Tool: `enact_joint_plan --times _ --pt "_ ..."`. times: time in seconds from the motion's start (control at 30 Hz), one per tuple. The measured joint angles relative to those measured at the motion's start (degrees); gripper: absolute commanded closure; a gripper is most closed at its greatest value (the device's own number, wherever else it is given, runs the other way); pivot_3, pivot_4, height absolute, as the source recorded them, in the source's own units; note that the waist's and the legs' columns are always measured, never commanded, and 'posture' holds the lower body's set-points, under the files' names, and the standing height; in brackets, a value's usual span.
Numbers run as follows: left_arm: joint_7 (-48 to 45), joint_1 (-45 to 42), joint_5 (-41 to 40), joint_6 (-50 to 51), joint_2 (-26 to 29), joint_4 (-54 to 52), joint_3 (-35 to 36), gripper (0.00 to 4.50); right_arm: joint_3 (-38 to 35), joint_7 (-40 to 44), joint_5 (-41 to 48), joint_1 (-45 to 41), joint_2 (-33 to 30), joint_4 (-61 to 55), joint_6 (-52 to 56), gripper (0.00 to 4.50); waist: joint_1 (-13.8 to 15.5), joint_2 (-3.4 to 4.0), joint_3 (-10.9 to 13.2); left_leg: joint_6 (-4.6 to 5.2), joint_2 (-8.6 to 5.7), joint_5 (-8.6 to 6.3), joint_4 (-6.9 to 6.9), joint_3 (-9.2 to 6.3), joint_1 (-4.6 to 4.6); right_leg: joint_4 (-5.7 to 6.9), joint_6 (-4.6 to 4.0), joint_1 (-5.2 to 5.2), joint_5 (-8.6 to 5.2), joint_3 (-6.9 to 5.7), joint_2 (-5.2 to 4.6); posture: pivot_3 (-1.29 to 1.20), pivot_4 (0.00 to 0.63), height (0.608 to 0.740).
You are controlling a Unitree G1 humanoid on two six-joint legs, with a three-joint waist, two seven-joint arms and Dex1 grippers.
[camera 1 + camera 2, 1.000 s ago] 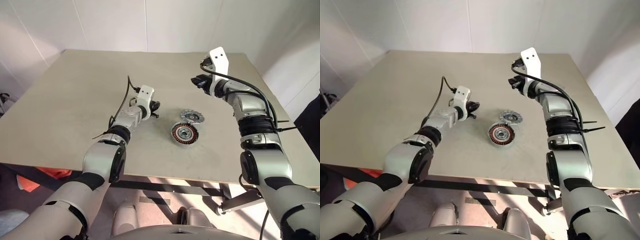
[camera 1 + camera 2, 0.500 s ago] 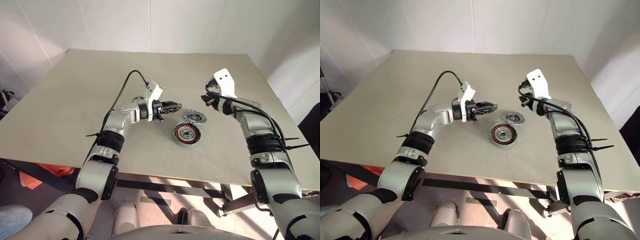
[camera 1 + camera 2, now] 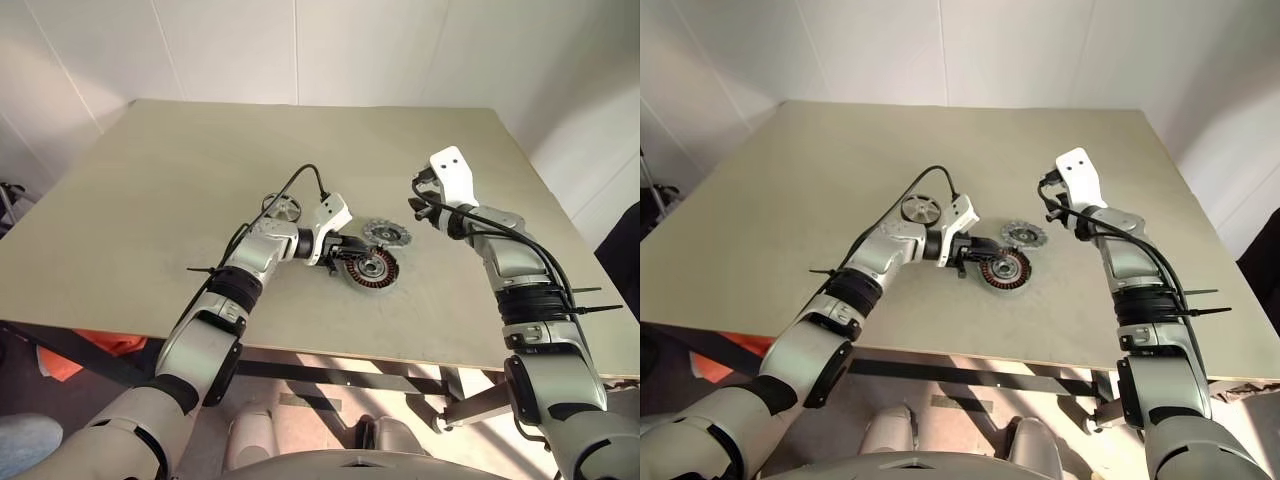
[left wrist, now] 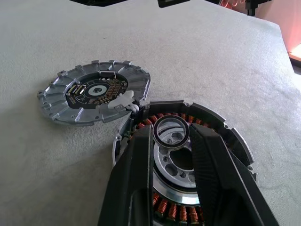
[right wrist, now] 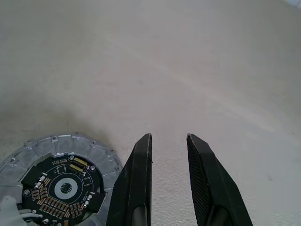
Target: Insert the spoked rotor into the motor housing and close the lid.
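The left gripper (image 4: 171,136), fingers a little apart and holding a small thin ring, hangs over the housing (image 3: 372,268). The lid (image 3: 386,234) touches the housing. The rotor (image 3: 283,208) lies farther left. The right gripper (image 5: 168,141), slightly spread and empty, hangs near the lid.

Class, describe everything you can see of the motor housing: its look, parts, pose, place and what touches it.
The motor housing is a round, shallow, silver-grey metal puck lying flat on the table. Inside runs a ring of copper-orange windings around a silvery central bearing with a dark ring. The left gripper reaches over it, fingers apart and holding a small thin ring; contact with the housing cannot be told. The lid, circuit board up, lies beside it, edges meeting.
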Motion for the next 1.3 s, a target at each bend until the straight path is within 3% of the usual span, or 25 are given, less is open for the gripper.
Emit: enact_joint_plan --times 0.27,0.5,0.67,1.3 --pt "0.1 -0.3 0.8 -0.7 -0.5 2.0 -0.2 3.73 2.2 8.6 0.2 5.9 -9.1 -17.7 -0.1 3.27 0.2 0.00 0.0 0.06 0.00 -0.03 -0.02 -0.01 0.06 -0.04 0.02 0.06 -0.01 0.02 0.00 0.00 0.000 0.740" --pt "0.1 -1.8 1.4 -2.0 -1.4 5.2 -0.5 3.73 1.8 18.6 5.6 12.5 -14.7 -31.0 -3.4 3.27 0.4 0.00 0.0 0.15 -0.01 -0.07 -0.01 -0.01 0.26 -0.02 0.03 0.26 -0.01 0.05 -0.01 0.00 0.000 0.740" --pt "0.1 -3.0 1.9 -3.1 -2.1 7.0 -0.5 3.73 3.1 19.7 5.1 15.8 -16.1 -31.7 -4.8 3.27 0.3 0.00 0.0 0.16 -0.03 -0.06 0.00 -0.01 0.45 -0.03 0.04 0.47 -0.02 0.05 -0.04 0.00 0.000 0.740" --pt "0.0 -3.1 4.1 -5.0 -3.1 9.4 -1.1 3.73 4.3 18.5 4.0 15.6 -15.6 -30.2 -6.2 3.27 0.3 0.02 0.0 0.17 -0.03 -0.06 -0.01 -0.02 0.58 -0.04 0.05 0.65 -0.02 0.04 -0.04 0.00 0.000 0.740"
